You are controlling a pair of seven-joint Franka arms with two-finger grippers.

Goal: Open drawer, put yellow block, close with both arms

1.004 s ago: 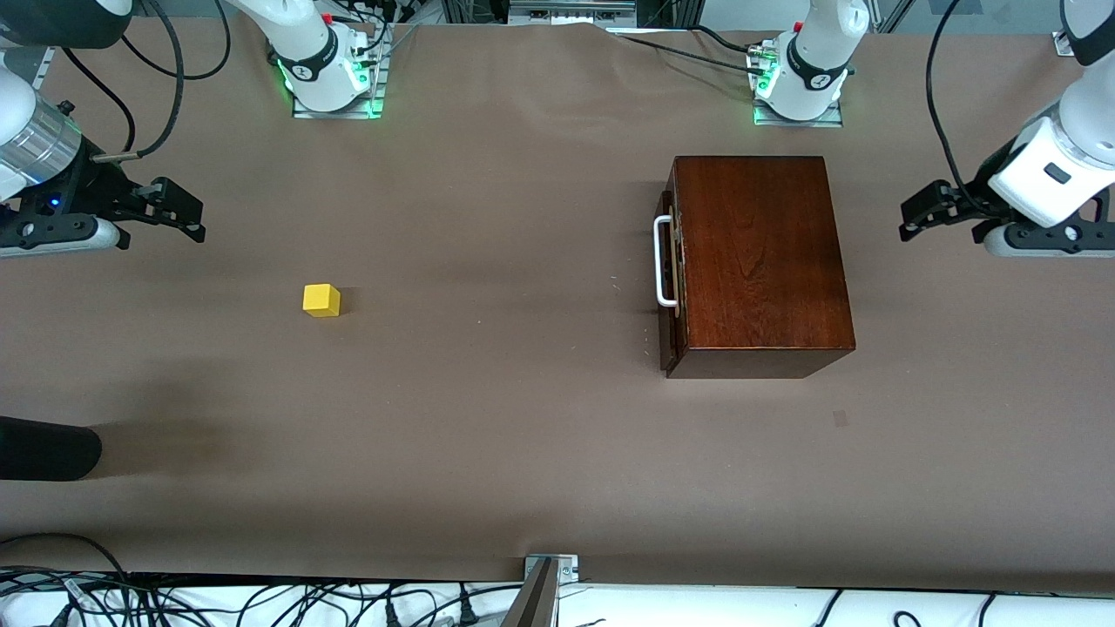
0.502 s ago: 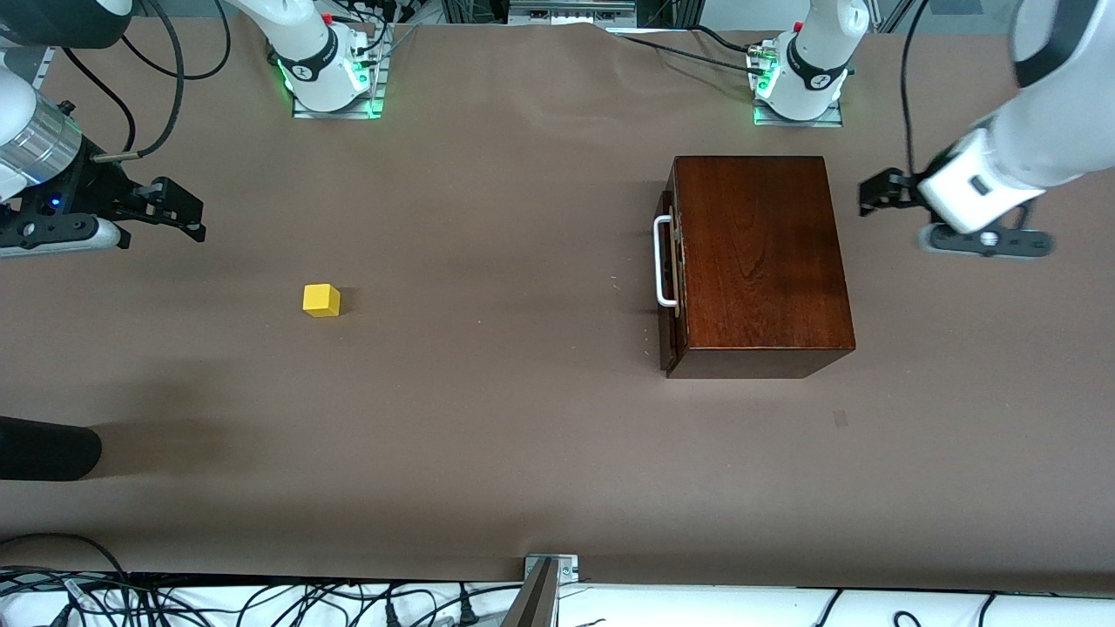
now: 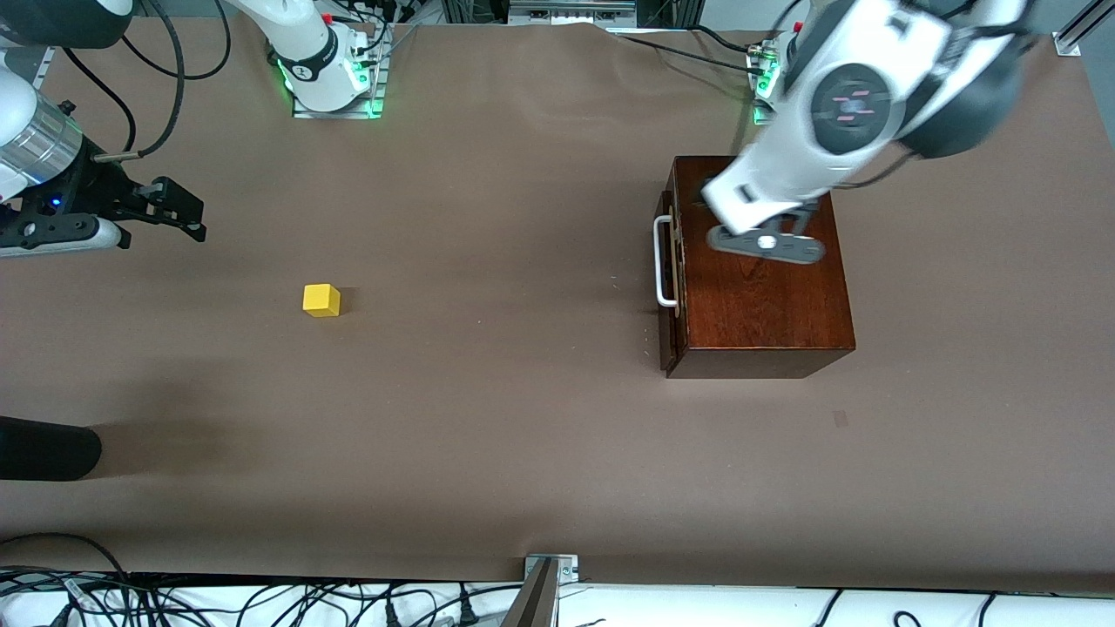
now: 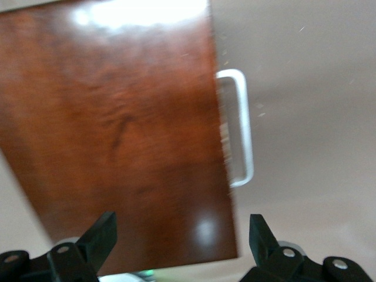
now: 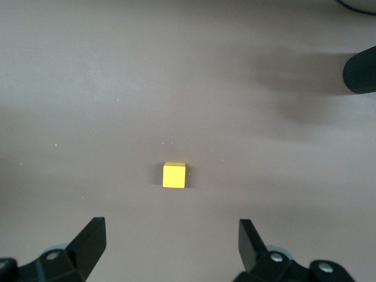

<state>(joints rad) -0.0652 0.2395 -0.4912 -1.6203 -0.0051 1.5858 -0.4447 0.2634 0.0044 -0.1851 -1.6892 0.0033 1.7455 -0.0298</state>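
The right hand [image 3: 187, 213] is waiting at the right arm's end of the surface [image 3: 488, 418], well apart from the box [image 3: 758, 261]. Its fingers are standing wide apart and holding nothing, as the right wrist view shows. The block [image 3: 321, 300] is sitting on the bare surface between that hand and the box, much closer to the hand and well clear of the box. In the right wrist view the block [image 5: 174, 175] is lying between the spread fingers [image 5: 88, 244], though some way off from them.

The box is resting toward the left arm's end, and its drawer [image 3: 669, 270] is shut, front flush with the box. The white handle [image 3: 664, 261] is facing the block's end of the surface. The left hand [image 3: 710, 198] is hanging over the top of the box, near the edge above the handle. The front view is hiding its fingers under the wrist; the left wrist view shows them spread wide with nothing between them, the handle [image 4: 242, 135] lying just off the box edge.

The opening step looks to be the one in hand, with no contact made. The next move probably calls for the left hand to be going past the box edge, dropping to handle height, and closing on the bar before pulling the drawer out toward the block. Placing and closing are not yet begun.
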